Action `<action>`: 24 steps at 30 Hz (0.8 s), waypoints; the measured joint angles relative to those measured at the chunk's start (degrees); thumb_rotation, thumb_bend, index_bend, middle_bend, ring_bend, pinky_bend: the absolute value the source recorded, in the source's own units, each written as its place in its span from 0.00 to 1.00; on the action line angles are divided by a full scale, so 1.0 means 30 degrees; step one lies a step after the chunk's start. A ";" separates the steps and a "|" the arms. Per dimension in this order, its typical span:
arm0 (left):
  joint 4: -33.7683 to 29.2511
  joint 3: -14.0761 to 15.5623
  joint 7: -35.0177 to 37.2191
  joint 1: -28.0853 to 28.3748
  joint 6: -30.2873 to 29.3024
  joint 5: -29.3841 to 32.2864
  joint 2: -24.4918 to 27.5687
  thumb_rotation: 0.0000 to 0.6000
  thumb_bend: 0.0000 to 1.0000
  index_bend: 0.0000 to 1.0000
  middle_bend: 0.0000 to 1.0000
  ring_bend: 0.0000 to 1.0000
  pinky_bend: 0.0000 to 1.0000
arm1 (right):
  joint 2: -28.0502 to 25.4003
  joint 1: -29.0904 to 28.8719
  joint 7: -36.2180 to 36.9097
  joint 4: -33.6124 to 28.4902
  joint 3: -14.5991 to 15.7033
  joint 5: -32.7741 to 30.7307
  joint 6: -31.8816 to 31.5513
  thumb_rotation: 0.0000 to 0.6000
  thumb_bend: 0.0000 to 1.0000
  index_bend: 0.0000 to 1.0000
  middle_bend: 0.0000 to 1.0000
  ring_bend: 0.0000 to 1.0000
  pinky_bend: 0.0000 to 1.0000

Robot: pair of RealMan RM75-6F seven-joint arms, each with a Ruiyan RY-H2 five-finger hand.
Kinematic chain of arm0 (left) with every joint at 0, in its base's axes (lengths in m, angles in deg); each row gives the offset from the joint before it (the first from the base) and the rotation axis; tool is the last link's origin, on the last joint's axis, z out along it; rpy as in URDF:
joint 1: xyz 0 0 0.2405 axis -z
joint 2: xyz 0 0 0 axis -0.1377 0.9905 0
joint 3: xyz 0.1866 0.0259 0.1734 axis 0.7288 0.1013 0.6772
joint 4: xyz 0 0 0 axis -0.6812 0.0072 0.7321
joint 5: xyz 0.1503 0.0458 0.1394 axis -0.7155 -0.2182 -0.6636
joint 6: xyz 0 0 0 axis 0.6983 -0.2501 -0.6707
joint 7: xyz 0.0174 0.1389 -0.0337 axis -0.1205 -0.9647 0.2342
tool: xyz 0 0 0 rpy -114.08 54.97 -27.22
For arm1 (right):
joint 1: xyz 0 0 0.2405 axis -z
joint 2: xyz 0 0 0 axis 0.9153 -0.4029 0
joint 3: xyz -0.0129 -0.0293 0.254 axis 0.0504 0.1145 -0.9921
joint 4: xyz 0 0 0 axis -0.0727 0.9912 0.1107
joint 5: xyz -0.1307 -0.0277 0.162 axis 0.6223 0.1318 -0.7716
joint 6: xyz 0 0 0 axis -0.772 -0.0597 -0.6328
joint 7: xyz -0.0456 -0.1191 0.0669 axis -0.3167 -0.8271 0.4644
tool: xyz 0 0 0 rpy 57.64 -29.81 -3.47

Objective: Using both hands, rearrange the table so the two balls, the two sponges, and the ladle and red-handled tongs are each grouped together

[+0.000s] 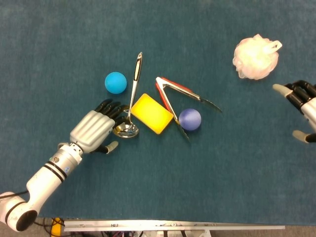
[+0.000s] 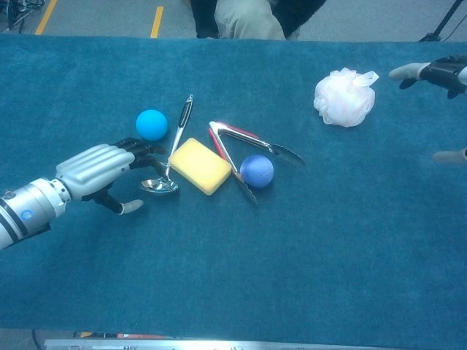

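Left hand (image 1: 94,129) is reaching, fingers apart and holding nothing, at the ladle (image 1: 129,104) bowl mid-surface, likely to grasp it and pick it up. Right hand (image 1: 302,106), also open and empty, is hovering at the right edge near the white mesh sponge (image 1: 255,57). Yellow sponge (image 1: 150,113) is lying between ladle and tongs; balls (image 1: 115,82) (image 1: 190,119) are sitting apart.
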State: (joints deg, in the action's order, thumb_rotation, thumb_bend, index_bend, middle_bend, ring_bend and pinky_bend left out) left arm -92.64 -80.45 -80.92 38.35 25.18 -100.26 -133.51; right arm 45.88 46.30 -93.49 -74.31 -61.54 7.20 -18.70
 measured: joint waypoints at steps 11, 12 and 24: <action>0.1332 -0.0175 0.1169 -0.0172 -0.0341 -0.0137 -0.1298 1.00 0.32 0.39 0.16 0.11 0.00 | -0.0159 0.0210 0.0183 0.0006 0.0009 0.0040 -0.0263 1.00 0.03 0.14 0.26 0.20 0.39; 0.1415 -0.0203 0.1229 -0.0173 -0.0359 -0.0135 -0.1359 1.00 0.32 0.40 0.17 0.11 0.00 | -0.0165 0.0221 0.0194 0.0005 0.0005 0.0041 -0.0273 1.00 0.03 0.14 0.26 0.20 0.39; 0.2050 -0.0404 0.1989 -0.0187 -0.0592 -0.0185 -0.1838 1.00 0.32 0.50 0.22 0.15 0.00 | -0.0199 0.0304 0.0220 -0.0066 -0.0059 0.0009 -0.0364 1.00 0.03 0.15 0.26 0.20 0.39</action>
State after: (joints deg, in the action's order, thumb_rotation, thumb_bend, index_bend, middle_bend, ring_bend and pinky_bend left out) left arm -86.49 -81.67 -74.95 37.79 23.41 -100.81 -139.02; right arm 45.28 47.22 -92.83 -74.51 -61.72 7.23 -19.79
